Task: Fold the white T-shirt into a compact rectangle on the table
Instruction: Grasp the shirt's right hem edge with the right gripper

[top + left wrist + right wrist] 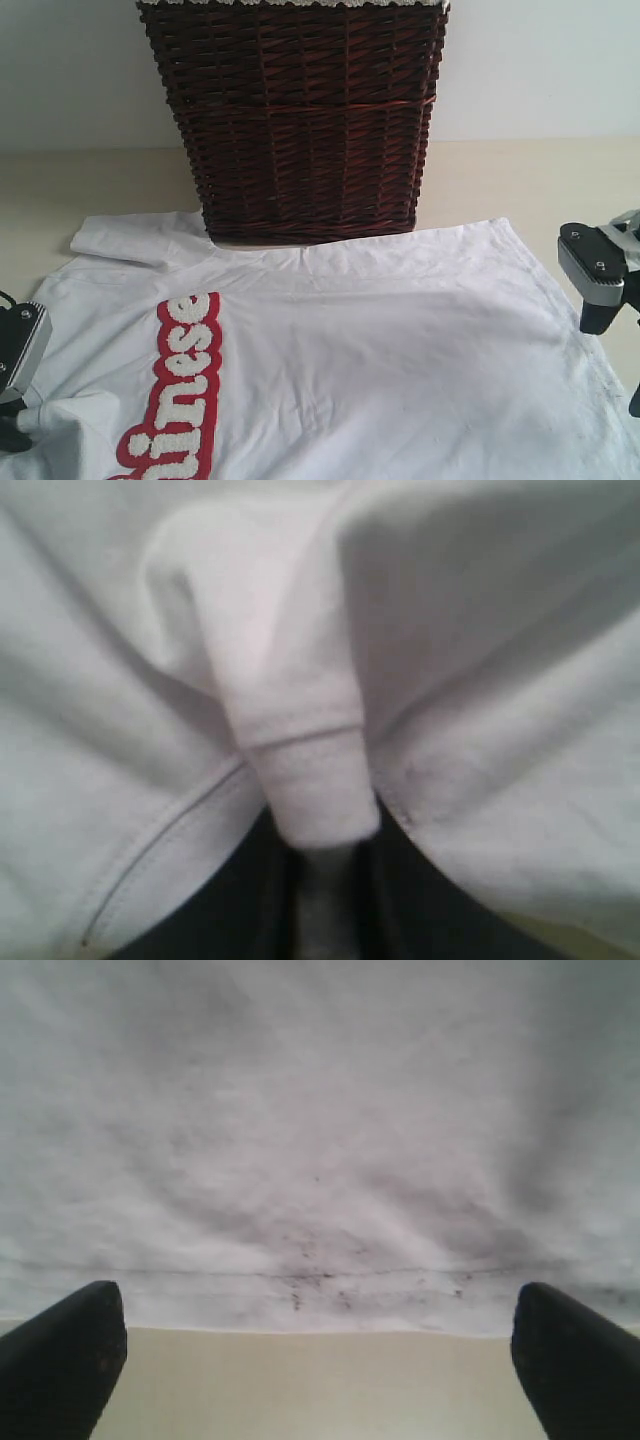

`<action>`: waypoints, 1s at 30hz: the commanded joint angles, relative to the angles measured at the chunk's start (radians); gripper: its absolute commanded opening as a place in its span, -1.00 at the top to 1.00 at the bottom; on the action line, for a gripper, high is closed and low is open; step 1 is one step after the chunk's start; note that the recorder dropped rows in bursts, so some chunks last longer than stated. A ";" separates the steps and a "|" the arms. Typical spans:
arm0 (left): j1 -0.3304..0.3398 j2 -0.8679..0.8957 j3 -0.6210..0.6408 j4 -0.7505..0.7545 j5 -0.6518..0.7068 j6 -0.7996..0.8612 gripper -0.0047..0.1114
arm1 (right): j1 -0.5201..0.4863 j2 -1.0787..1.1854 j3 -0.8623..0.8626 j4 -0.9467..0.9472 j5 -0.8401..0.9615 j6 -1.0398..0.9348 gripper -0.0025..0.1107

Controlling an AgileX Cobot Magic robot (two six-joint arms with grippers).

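ok so nearest the front edge of the worktop (90, 180), at its left corner, the left jaws are clamping narrow on a bunched-up fold (310, 780) of the white T-shirt (400, 360). The wrist cam is showing that ridge of cloth getting squeezed between the two dark sides, with a stitched seam (160, 840) running off next to it. The left arm (20, 345) is poking in right by that pinch.

The shirt itself is lying spread out over most of the worktop, with the fuzzy white lettering (185, 370) in its red outline running sideways near the left side.

Over by the right edge the right arm (595, 265) is hanging just beside the shirt's border, and the right jaws are standing wide apart, gripping nothing. The two dark fingertips (60, 1360) are sitting either side of the stitched hem (300, 1290), which is showing a few small dark specks, with bare cream worktop beyond it.

Further back a short sleeve (130, 238) is sticking out to the left, lying flat. Right at the shirt's far edge a dark wicker basket (300, 130) is standing upright, white lace trim (300, 5) running round its rim. I can't tell if it's actually sitting on the cloth. A pale wall (540, 70) is rising behind everything
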 commanded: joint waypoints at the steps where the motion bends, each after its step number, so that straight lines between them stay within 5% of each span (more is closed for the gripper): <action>1: 0.001 0.079 0.044 0.120 -0.232 0.001 0.92 | -0.001 0.029 0.000 -0.012 -0.082 -0.045 -0.90; 17: 0.001 0.079 0.044 0.120 -0.232 0.001 0.92 | 0.001 0.125 0.024 0.029 -0.180 -0.127 -0.82; 21: 0.001 0.079 0.044 0.120 -0.232 0.001 0.92 | 0.001 0.137 0.077 0.008 -0.221 -0.127 -0.43; 25: 0.001 0.079 0.044 0.120 -0.232 0.001 0.92 | 0.001 0.137 0.123 -0.069 -0.252 -0.127 0.23; 30: 0.001 0.079 0.044 0.120 -0.232 0.001 0.92 | 0.001 0.137 0.154 -0.149 -0.248 -0.032 0.66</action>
